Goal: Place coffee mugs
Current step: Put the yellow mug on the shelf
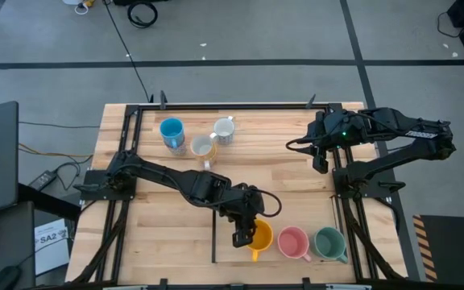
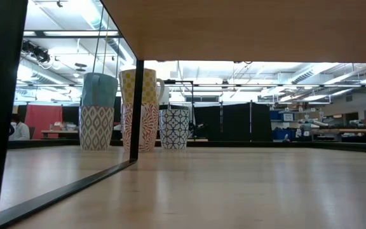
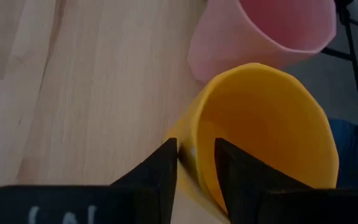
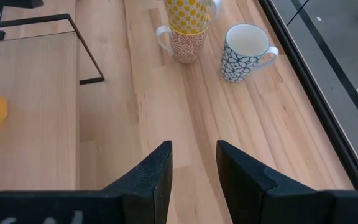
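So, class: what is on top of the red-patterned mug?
A yellow dotted mug is stacked on the red-patterned mug. The lower mug's inside is covered, so nothing there can be seen.
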